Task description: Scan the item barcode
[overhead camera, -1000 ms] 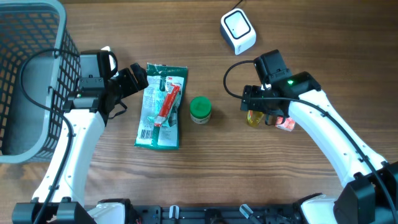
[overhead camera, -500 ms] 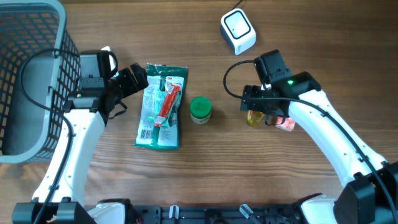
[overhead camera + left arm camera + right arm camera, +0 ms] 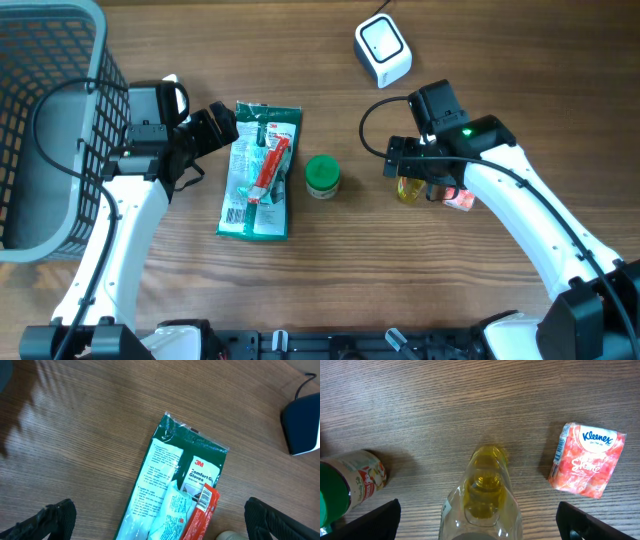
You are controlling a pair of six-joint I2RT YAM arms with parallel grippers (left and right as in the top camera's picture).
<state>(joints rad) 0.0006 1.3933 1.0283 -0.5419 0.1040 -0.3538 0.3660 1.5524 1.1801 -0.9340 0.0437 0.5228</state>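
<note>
R jaws just widened to full spread; yellow-liquid bottle (image 3: pixel 482 490) sits on desk (image 3: pixel 470 400) btwn them, ungripped. L jaws apart too, over 3M gloves pack (image 3: pixel 175 485). Scanner (image 3: pixel 383 50) well beyond R jaws. Prob. grasp next, no scan yet.

The desk (image 3: pixel 500 60) is matt grained wood; the glove packet (image 3: pixel 165 480) glossy plastic film; the bottle (image 3: pixel 482 495) clear and shiny.

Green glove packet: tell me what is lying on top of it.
A red-and-white tube-shaped item lies lengthwise on the green glove packet. It hides part of the packet's printed face. Whatever is beneath the packet itself cannot be seen.
</note>
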